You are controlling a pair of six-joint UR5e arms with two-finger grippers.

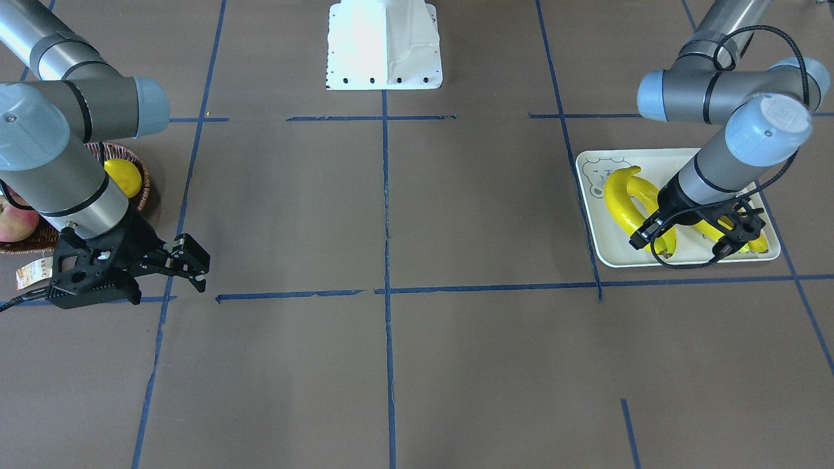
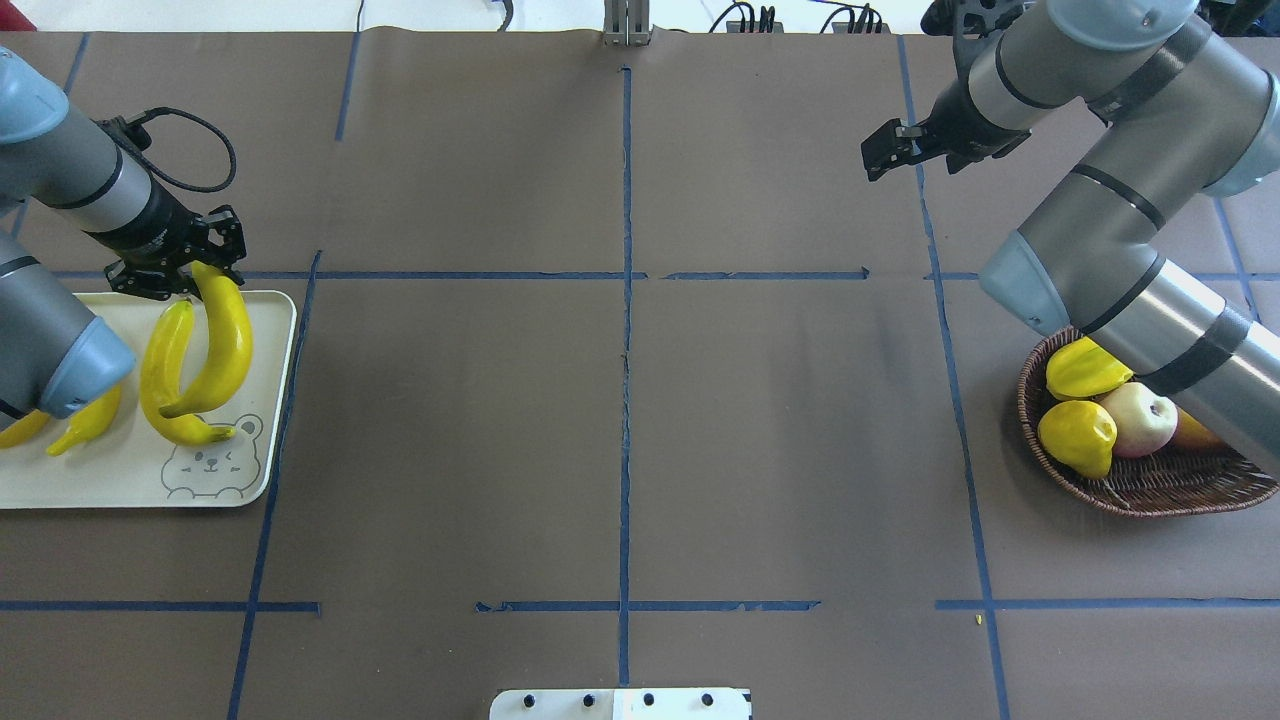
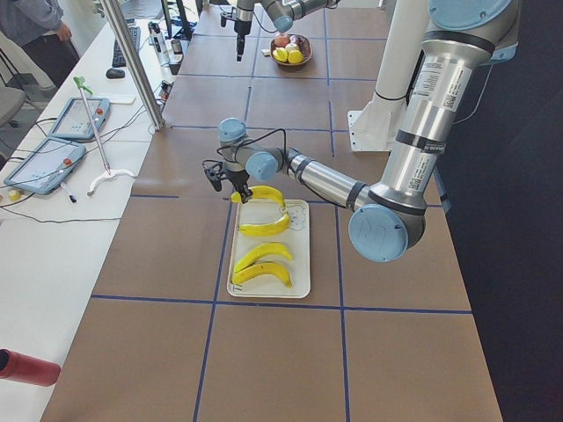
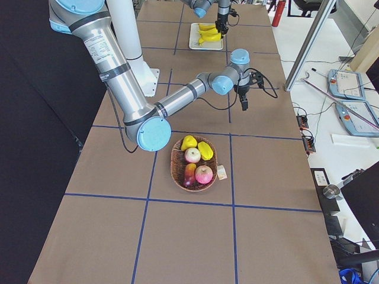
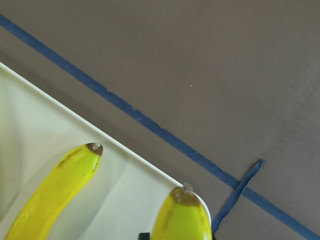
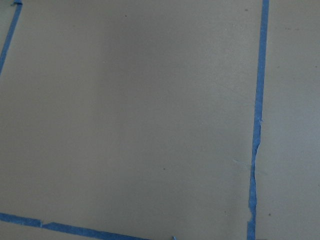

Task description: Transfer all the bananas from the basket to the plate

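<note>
Bananas [image 3: 261, 255]: all four at plate, none seen in basket.
Counter [image 2: 450, 450]: flat brown paper round plate.
Basket [image 2: 1150, 495]: only other fruit [image 2: 1135, 420] showing.
Plate [image 2: 120, 480]: three lie flat. Fourth banana [image 2: 225, 340] pinched at its tip by left hand [image 2: 190, 272], right over far rim.
Risk: if released there, banana may tip outward over rim onto counter, or drop on neighbour and shove it.
Right hand [image 2: 890, 152]: fingers apart, empty, over counter.
</note>
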